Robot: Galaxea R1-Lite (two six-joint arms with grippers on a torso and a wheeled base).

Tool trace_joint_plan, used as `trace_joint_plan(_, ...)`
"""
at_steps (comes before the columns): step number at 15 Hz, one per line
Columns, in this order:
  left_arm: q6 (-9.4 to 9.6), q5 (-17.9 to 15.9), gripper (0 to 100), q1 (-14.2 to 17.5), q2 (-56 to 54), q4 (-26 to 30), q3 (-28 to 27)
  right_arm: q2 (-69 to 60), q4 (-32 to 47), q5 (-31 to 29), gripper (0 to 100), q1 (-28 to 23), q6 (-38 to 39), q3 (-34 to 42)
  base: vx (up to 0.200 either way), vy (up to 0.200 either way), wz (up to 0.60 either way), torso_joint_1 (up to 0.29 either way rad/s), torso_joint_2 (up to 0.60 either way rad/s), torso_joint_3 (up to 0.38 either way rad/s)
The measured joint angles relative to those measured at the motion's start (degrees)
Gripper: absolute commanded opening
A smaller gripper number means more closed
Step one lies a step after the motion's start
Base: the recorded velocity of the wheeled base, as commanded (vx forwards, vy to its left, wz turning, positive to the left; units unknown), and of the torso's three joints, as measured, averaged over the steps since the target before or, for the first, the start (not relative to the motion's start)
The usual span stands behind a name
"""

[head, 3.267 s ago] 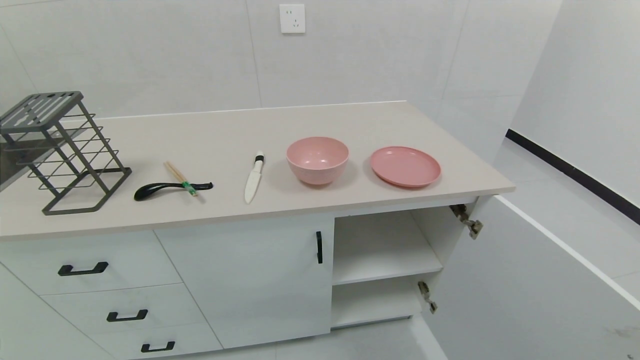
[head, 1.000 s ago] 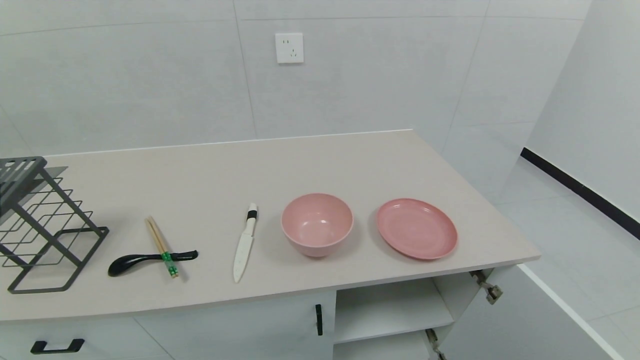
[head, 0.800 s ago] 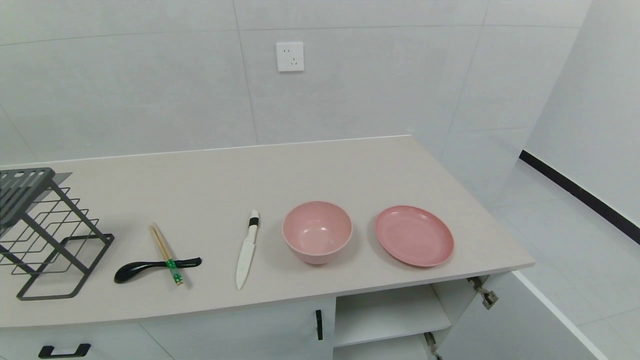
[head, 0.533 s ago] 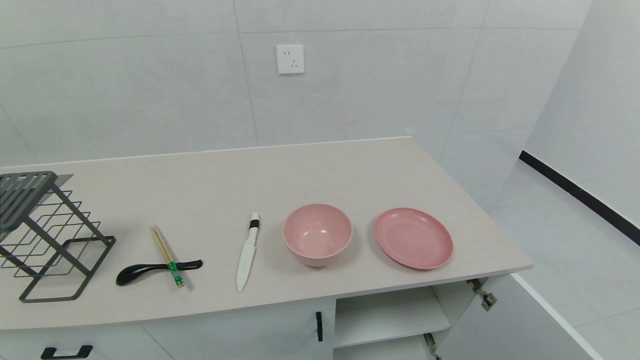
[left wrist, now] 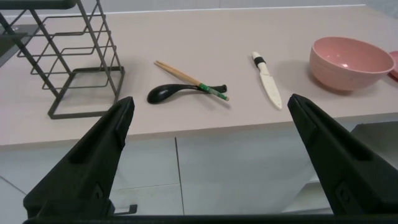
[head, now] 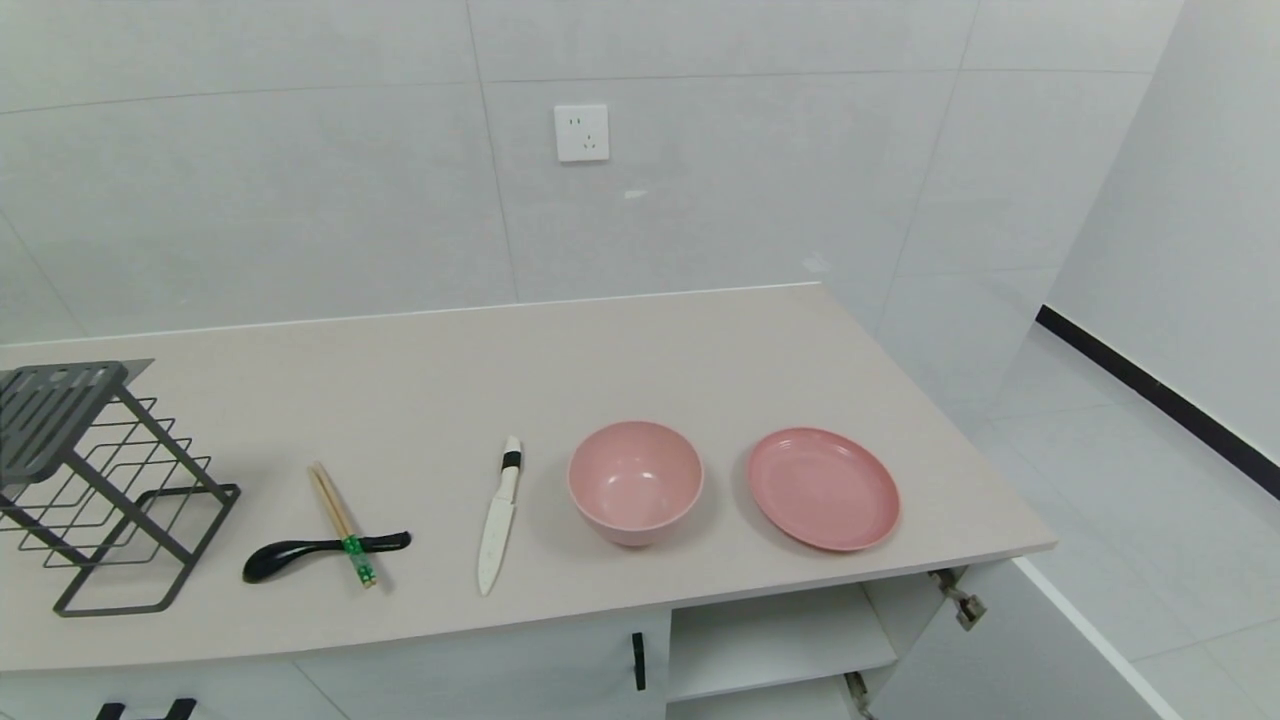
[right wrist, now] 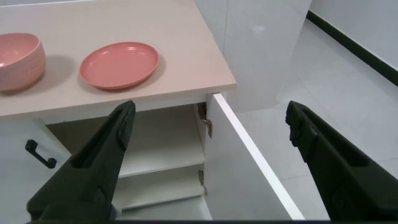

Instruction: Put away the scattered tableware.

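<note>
Left tool (left wrist: 209,99) spread wide and empty, off the front edge of the beige surface (head: 600,350), facing the black spoon (head: 300,553) with the wooden chopsticks (head: 342,524) lying across its handle. Right tool (right wrist: 209,106) equally spread, empty — by the open white cabinet door (right wrist: 249,162) at the right corner. White knife (head: 498,517), pink round bowl (head: 635,482) and pink round plate (head: 822,488) lie in a row near the front edge — bare surface behind them.
</note>
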Motion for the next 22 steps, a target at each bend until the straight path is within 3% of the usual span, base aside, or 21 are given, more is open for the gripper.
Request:
trace_joint_plan(17,-0.68,-0.01,100,0.0,0.0,-0.05,0.0,0.0,0.0,-0.05,100,0.0,0.02,0.0,0.0,0.0,0.0,0.085,-0.16,-0.078)
trace_joint_plan(22,0.4,-0.35,100,0.0,0.0,0.0,0.0,0.0,-0.02,0.01,100,0.05,0.07,0.0,0.0,0.0,0.0,0.0,0.0,0.0)
